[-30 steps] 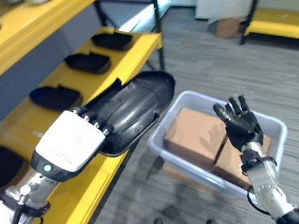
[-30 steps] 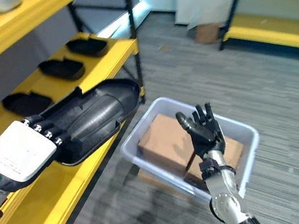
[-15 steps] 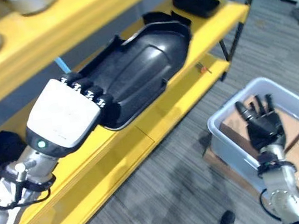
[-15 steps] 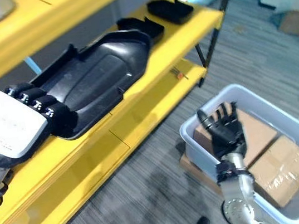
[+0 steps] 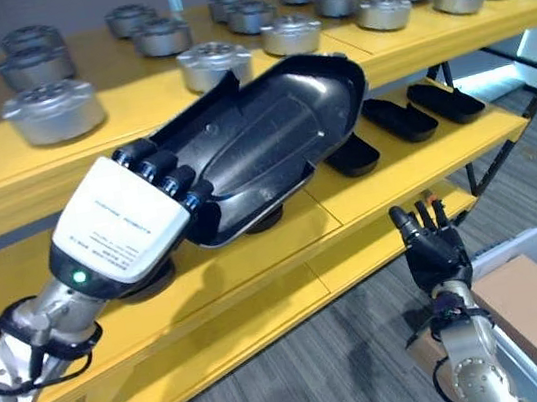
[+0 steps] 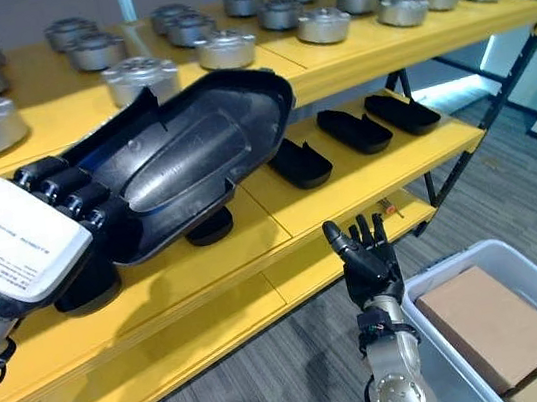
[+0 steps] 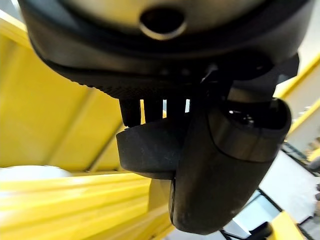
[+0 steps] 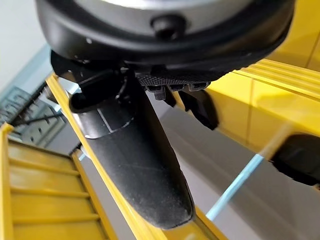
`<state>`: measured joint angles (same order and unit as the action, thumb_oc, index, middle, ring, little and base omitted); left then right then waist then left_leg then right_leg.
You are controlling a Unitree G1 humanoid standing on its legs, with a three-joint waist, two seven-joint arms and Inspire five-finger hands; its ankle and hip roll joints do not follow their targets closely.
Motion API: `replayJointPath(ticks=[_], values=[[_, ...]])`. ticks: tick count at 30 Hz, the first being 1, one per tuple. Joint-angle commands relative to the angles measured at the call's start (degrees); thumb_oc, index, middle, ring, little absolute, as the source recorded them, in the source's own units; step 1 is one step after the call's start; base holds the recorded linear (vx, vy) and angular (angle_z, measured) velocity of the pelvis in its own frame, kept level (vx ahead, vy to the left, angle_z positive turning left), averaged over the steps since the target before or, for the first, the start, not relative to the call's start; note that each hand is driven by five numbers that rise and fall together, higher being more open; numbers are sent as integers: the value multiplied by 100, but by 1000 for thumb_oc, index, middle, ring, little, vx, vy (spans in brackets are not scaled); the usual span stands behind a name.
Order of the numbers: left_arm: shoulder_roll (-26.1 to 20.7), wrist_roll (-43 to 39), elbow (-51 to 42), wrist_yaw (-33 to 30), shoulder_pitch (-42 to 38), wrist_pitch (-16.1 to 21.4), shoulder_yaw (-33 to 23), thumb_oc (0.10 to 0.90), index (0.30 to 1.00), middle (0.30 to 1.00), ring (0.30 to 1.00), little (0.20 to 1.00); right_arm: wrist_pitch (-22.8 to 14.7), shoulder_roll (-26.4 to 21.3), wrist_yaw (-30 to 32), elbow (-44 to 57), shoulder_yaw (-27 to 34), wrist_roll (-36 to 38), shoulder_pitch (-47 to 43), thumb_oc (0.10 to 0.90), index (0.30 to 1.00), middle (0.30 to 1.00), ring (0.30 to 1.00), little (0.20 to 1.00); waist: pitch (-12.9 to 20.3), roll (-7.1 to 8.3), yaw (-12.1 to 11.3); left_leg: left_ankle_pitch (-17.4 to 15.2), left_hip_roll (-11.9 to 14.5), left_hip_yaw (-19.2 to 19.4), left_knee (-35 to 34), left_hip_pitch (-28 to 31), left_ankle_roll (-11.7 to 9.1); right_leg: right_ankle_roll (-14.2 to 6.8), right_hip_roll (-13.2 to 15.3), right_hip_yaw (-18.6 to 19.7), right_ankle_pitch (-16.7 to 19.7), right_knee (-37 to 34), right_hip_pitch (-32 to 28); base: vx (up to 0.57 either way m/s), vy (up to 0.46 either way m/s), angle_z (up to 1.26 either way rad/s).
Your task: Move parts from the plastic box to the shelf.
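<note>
A long black moulded shell part (image 5: 275, 139) is held up by my left hand (image 5: 155, 173), whose fingers curl over its near rim. The part slants in front of the yellow shelf, its far end level with the upper board's edge (image 5: 398, 50) and above the middle board (image 5: 387, 183). In the left wrist view the thumb (image 7: 225, 165) presses under the part's edge (image 7: 145, 150). My right hand (image 6: 367, 262) is low at the right, fingers straight, holding nothing, just left of the pale plastic box (image 6: 460, 263). The box holds brown cartons (image 6: 484, 325).
Several round metal parts (image 5: 213, 63) stand in rows on the upper board. Small black trays (image 5: 398, 119) lie on the middle board to the right of the held part. A black shelf post (image 5: 516, 129) runs down beside the box. Grey floor lies below.
The whole view has swung from the box up to the shelf. My left hand keeps its hold and the part now sits higher against the shelf. My right hand stays open.
</note>
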<state>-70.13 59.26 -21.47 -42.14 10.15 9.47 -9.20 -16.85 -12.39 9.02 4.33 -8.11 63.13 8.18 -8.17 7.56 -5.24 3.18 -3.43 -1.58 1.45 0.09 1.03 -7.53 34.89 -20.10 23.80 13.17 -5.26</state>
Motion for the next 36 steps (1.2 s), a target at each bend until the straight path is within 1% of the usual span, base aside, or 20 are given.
replayJointPath(ticks=[1, 3, 4, 5, 6, 7, 8, 9, 11, 13, 16, 17, 26, 32, 34, 36], values=[[39, -500, -61, -450, -448, -316, -553, 400, 300, 300, 300, 300, -393, -620, -387, 643, 368, -134, -407, 900, 1000, 1000, 1000, 1000, 179, -318, 387, -769, 60, -93, -224, 616, 353, -104, -1883, 518, -1931, 161, 704, 6, 171, 21], [193, -547, -41, -354, -407, -306, -517, 400, 300, 300, 300, 300, -394, -714, -443, 629, 410, -168, -407, 900, 1000, 1000, 1000, 1000, 157, -306, 414, -720, 1, -163, -135, 539, 392, 99, -2465, 449, -2277, 415, 977, -30, 62, 18], [238, -531, -35, -332, -397, -316, -514, 400, 300, 300, 300, 300, -397, -745, -457, 614, 414, -185, -416, 900, 1000, 1000, 1000, 1000, 159, -297, 425, -711, -37, -183, -99, 513, 391, 143, -2640, 375, -2384, 422, 1017, -17, 12, 31], [322, -469, -39, -319, -438, -340, -460, 400, 300, 300, 300, 300, -431, -783, -450, 557, 399, -194, -499, 900, 1000, 1000, 1000, 1000, 220, -246, 456, -700, -100, -211, -56, 467, 342, 223, -3000, 410, -2494, 109, 954, -1, -39, 68], [353, -439, -61, -302, -427, -326, -439, 400, 300, 300, 300, 300, -462, -791, -455, 560, 377, -210, -539, 900, 1000, 1000, 1000, 1000, 249, -218, 441, -686, -113, -209, -37, 439, 291, 257, -3045, 436, -2488, -180, 886, 29, -84, 81], [376, -407, -76, -339, -373, -304, -498, 400, 300, 300, 300, 300, -495, -794, -446, 561, 404, -183, -542, 900, 1000, 1000, 1000, 1000, 278, -197, 396, -702, -126, -259, -37, 447, 240, 256, -3046, 498, -2532, -445, 684, 15, -91, 50], [394, -419, -86, -293, -329, -248, -480, 400, 300, 300, 300, 300, -497, -808, -407, 518, 370, -193, -581, 900, 1000, 1000, 1000, 1000, 324, -182, 401, -643, -123, -263, -88, 425, 221, 299, -3105, 563, -2480, -652, 600, 36, -90, -13], [483, -422, -91, -330, -265, -240, -498, 400, 300, 300, 300, 300, -520, -803, -387, 502, 355, -175, -607, 900, 1000, 1000, 1000, 1000, 393, -199, 366, -630, -109, -247, -143, 434, 191, 293, -3152, 589, -2447, -847, 496, 45, -70, -31], [659, -412, -165, -380, 21, -267, -718, 400, 300, 300, 300, 300, -554, -798, -311, 506, 418, -225, -641, 900, 1000, 1000, 1000, 1000, 517, -267, 272, -626, -66, -137, -235, 473, 175, 267, -3181, 552, -2377, -1171, 333, 96, -55, -13], [742, -444, -234, -320, 252, -232, -856, 400, 300, 300, 300, 300, -538, -774, -248, 549, 441, -318, -525, 900, 1000, 1000, 1000, 1000, 598, -341, 248, -634, -23, -54, -252, 486, 139, 286, -3206, 554, -2358, -1395, 147, 75, -65, -30], [747, -453, -300, -294, 281, -222, -877, 400, 300, 300, 300, 300, -516, -784, -267, 569, 455, -340, -464, 900, 1000, 1000, 1000, 1000, 618, -365, 246, -639, -23, -61, -271, 499, 127, 291, -3198, 531, -2369, -1458, 72, 32, -27, 3], [779, -507, -320, -267, 301, -187, -861, 400, 300, 300, 300, 300, -502, -772, -276, 556, 461, -332, -397, 900, 1000, 1000, 1000, 1000, 616, -402, 270, -642, -14, -73, -248, 491, 97, 311, -3170, 477, -2395, -1462, 29, 18, -14, 11], [826, -613, -421, -134, 300, -82, -736, 400, 300, 300, 300, 300, -441, -806, -316, 599, 446, -352, -292, 900, 1000, 1000, 1000, 1000, 638, -426, 307, -621, -1, -164, -317, 514, 47, 349, -3149, 344, -2445, -1526, -60, 9, -18, 19], [995, -788, -479, 187, 374, 213, -322, 400, 300, 300, 300, 300, -431, -844, -271, 546, 487, -394, -263, 900, 1000, 1000, 1000, 1000, 605, -458, 327, -601, 60, -111, -423, 616, 20, 352, -3195, 404, -2394, -1718, -147, -8, -31, -4], [1153, -934, -435, 350, 183, 357, 112, 400, 300, 300, 300, 300, -449, -853, -218, 564, 601, -477, -175, 900, 1000, 1000, 1000, 1000, 578, -485, 420, -593, 77, -26, -471, 675, 21, 349, -3195, 480, -2386, -1727, -161, -16, -5, -10], [1240, -984, -397, 421, 38, 380, 352, 400, 300, 300, 300, 300, -453, -842, -204, 579, 609, -487, -137, 900, 1000, 1000, 1000, 1000, 575, -493, 481, -589, 76, 23, -492, 698, 22, 345, -3197, 511, -2385, -1729, -166, -5, 2, -10]])
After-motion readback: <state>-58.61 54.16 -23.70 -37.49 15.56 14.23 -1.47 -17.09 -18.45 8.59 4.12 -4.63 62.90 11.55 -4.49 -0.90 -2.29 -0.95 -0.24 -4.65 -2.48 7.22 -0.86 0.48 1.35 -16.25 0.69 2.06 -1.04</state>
